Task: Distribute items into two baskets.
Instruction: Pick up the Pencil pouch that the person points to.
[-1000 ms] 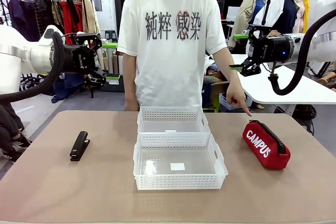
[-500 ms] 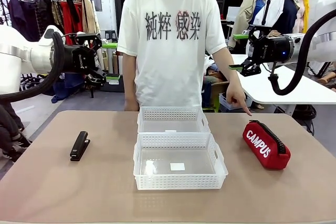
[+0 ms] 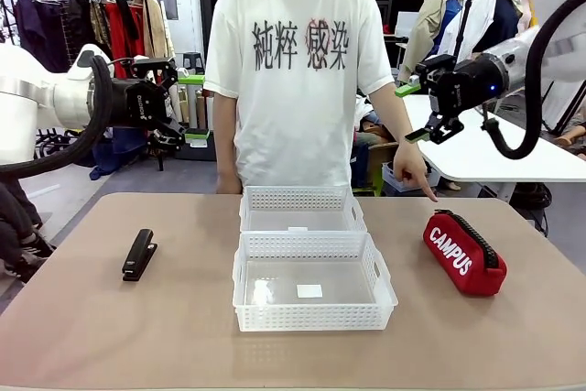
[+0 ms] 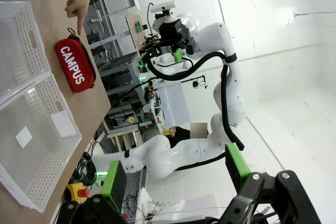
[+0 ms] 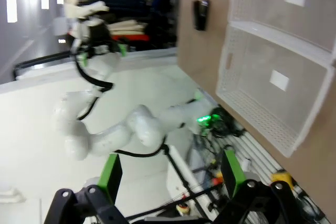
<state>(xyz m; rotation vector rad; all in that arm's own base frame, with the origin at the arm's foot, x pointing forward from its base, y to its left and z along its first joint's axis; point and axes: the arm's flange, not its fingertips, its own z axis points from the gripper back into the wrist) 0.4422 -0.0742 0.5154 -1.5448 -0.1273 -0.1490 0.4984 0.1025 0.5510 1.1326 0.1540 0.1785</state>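
Note:
Two white lattice baskets stand end to end at the table's middle, the far basket [image 3: 300,197] in front of the person and the near basket [image 3: 311,316] toward me; both hold nothing. The red CAMPUS pouch [image 3: 464,253] lies to their right, and the person's finger [image 3: 428,194] points down at it. The black stapler [image 3: 139,254] lies to their left. My left gripper [image 3: 190,107] hangs open high above the left edge. My right gripper [image 3: 414,112] hangs open high above the right side. The left wrist view shows the pouch [image 4: 75,65] and both baskets [image 4: 58,156]; the right wrist view shows the stapler [image 5: 201,14].
A person in a white printed T-shirt [image 3: 298,70] stands at the far edge, behind the baskets. Bare tabletop [image 3: 119,336] runs along the front and on both sides. A white table [image 3: 476,148] stands behind on the right, a clothes rack [image 3: 92,16] behind on the left.
My right gripper has sunk a little and tilted downward, still open. The left arm, the person's pointing hand and everything on the table stay as they were.

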